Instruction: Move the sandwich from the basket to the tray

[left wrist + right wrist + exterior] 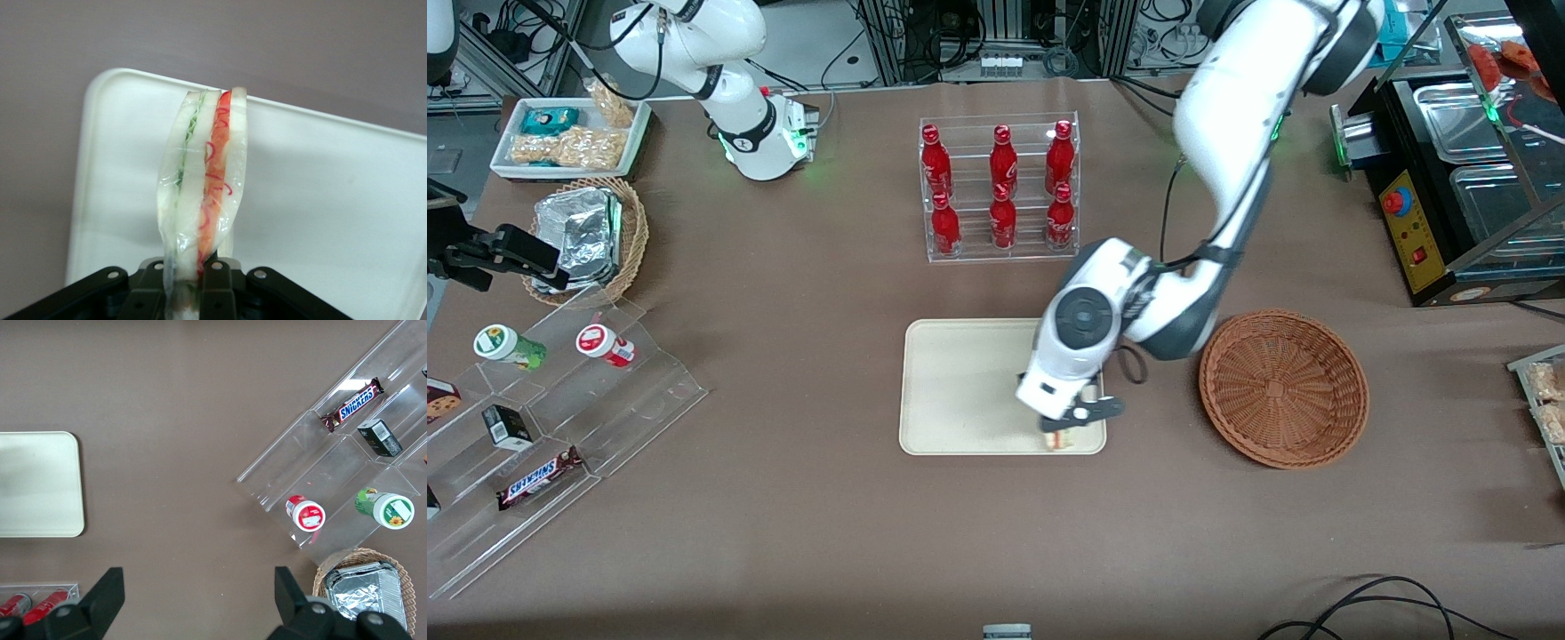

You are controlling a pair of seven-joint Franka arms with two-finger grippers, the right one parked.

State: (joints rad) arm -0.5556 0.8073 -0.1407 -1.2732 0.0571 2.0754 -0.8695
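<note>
My left gripper [1064, 428] is shut on the sandwich [1059, 439], a wrapped wedge of pale bread with orange-red and green layers. It holds the sandwich over the tray [960, 382], at the corner nearest the front camera and the basket. In the left wrist view the sandwich [203, 187] stands on edge between the black fingers [217, 283] above the cream tray [320, 220]. I cannot tell whether it touches the tray. The round reddish-brown wicker basket [1282, 388] stands empty beside the tray, toward the working arm's end.
A clear rack of red bottles [1000, 187] stands farther from the front camera than the tray. A clear stepped stand with snacks [543, 418], a tan basket of foil packages [591, 236] and a white snack tray [569, 133] lie toward the parked arm's end. A black appliance [1458, 178] stands toward the working arm's end.
</note>
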